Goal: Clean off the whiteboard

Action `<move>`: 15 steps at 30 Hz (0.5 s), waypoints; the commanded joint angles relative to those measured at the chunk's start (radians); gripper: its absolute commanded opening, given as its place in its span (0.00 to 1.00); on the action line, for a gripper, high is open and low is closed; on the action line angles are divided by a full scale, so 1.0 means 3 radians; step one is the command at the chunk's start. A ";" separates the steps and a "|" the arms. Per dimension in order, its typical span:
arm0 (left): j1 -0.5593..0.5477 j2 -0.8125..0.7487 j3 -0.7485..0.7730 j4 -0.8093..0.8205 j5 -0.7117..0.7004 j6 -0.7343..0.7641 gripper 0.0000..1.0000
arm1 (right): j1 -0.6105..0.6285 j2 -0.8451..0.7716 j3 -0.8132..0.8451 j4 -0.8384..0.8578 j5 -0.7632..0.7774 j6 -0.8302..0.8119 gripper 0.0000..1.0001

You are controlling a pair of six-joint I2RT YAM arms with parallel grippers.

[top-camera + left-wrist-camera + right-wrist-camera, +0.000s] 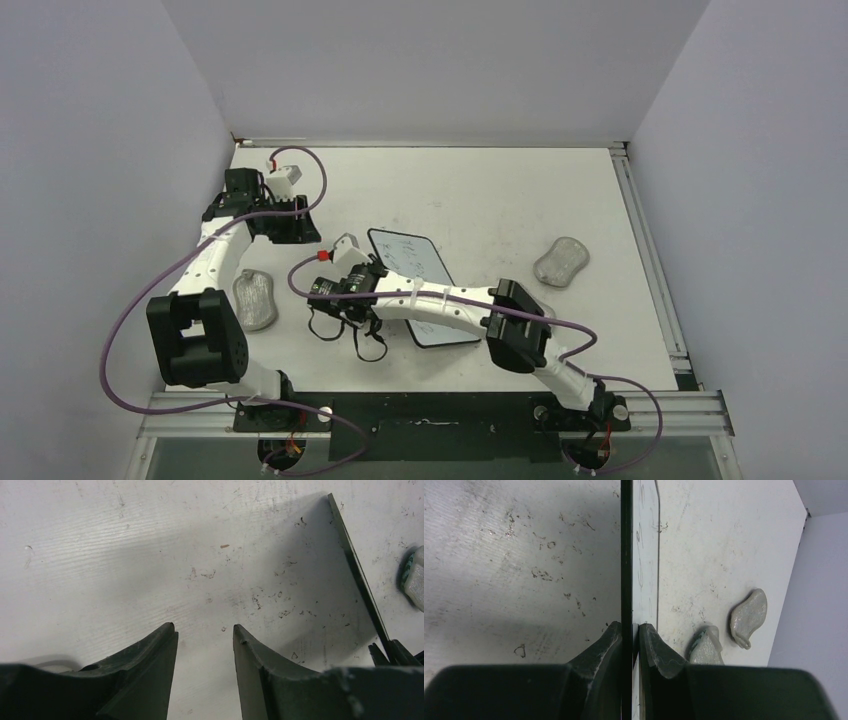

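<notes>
The whiteboard (418, 262) lies in the middle of the table with dark scribbles near its far end. My right arm reaches across it. My right gripper (370, 287) is shut on the board's left edge. In the right wrist view the whiteboard (644, 555) shows edge-on between my fingers, and my right gripper (630, 626) clamps its thin black rim; that side looks lifted off the table. My left gripper (304, 229) is open and empty, just left of the board over bare table. In the left wrist view my left gripper (203, 627) faces bare table, with the whiteboard's black rim (359, 572) off to the right.
A grey peanut-shaped lump (255, 300) lies left of the board by the left arm. Another lump (561, 262) lies to the right. The right wrist view shows two grey lumps (749, 612) (705, 649) beyond the board. Walls enclose the table on three sides.
</notes>
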 commanded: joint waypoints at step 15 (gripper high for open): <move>-0.0053 0.0151 0.0013 -0.0040 0.0044 0.0127 0.44 | -0.0099 -0.0341 -0.0602 0.1219 -0.0856 0.0751 0.90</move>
